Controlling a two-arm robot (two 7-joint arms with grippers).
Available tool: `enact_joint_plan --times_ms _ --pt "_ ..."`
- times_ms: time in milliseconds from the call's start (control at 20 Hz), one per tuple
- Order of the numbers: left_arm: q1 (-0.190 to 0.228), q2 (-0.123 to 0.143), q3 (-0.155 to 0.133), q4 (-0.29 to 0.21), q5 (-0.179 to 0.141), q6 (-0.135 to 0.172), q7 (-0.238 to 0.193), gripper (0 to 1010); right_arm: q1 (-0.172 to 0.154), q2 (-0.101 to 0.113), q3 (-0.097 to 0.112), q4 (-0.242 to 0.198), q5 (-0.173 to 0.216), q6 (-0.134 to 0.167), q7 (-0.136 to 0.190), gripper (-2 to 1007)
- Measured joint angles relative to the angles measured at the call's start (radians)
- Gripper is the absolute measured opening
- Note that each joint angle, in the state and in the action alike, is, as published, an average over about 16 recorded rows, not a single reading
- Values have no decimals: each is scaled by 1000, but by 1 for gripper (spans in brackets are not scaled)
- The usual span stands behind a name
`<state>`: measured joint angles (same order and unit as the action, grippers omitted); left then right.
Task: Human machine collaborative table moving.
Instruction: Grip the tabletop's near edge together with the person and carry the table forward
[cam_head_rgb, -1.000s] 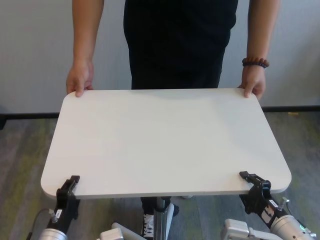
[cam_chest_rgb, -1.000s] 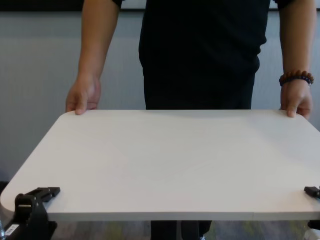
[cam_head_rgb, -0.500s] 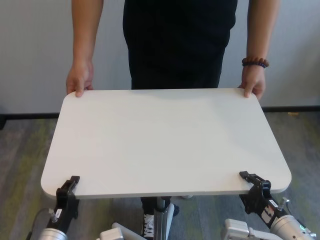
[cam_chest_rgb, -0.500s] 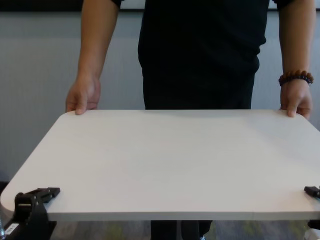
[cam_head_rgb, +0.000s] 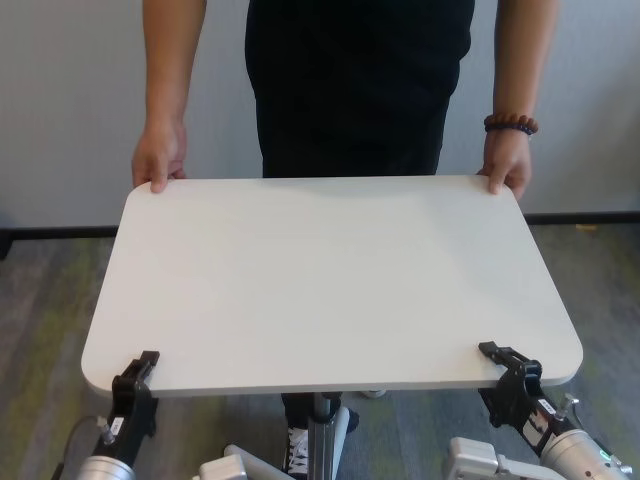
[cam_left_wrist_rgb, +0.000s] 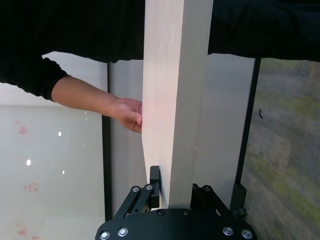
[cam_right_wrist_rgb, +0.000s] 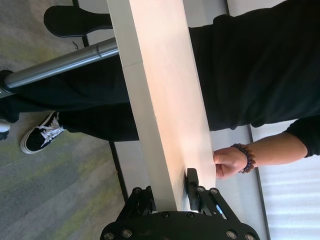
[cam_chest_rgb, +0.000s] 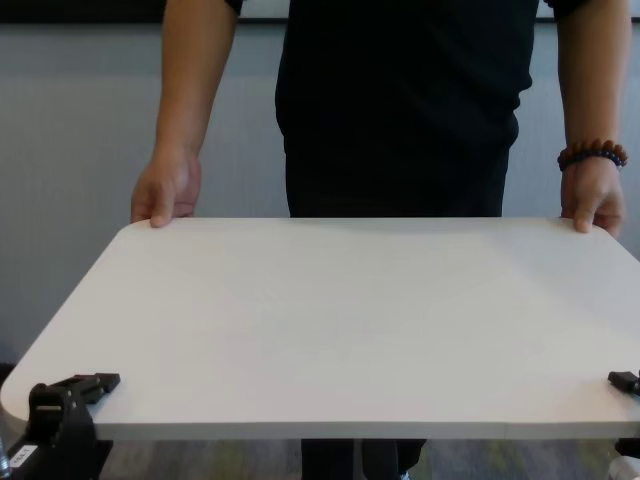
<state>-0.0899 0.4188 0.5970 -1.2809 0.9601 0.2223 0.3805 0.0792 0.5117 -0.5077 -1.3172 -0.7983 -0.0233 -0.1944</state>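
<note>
The white table (cam_head_rgb: 330, 280) fills the middle of the head view and also shows in the chest view (cam_chest_rgb: 330, 320). My left gripper (cam_head_rgb: 135, 378) is shut on the table's near left edge; the left wrist view shows the tabletop edge (cam_left_wrist_rgb: 175, 100) clamped between its jaws. My right gripper (cam_head_rgb: 512, 368) is shut on the near right edge, with the edge (cam_right_wrist_rgb: 165, 115) between its jaws in the right wrist view. The human (cam_head_rgb: 355, 80) in black stands at the far side, one hand (cam_head_rgb: 158, 160) on each far corner, a beaded bracelet (cam_head_rgb: 511, 124) on one wrist.
The table's metal post (cam_head_rgb: 318, 440) stands under the tabletop, also visible in the right wrist view (cam_right_wrist_rgb: 60, 65). The human's shoe (cam_head_rgb: 296, 450) is beside the post. Grey carpet (cam_head_rgb: 45, 300) lies on both sides. A pale wall (cam_head_rgb: 70, 100) is behind the human.
</note>
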Motion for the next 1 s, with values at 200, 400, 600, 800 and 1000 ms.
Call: enact_joint_plan --times_ms 200,400,600,800,1000 --pt "0 0 0 0 0 0 0 255 0 0 0 0 0 0 0 288" --pt "0 0 0 0 0 0 0 255 0 0 -1 0 0 0 0 288" --pt "0 0 0 -1 1 0 -2 255 0 0 -1 0 -1 -1 0 288" --pt "0 1 -1 -3 8 2 -8 255 -1 0 -1 -2 -6 -4 1 288" --pt "3 4 -2 -12 18 6 -21 255 -3 0 0 -6 -14 -8 2 288"
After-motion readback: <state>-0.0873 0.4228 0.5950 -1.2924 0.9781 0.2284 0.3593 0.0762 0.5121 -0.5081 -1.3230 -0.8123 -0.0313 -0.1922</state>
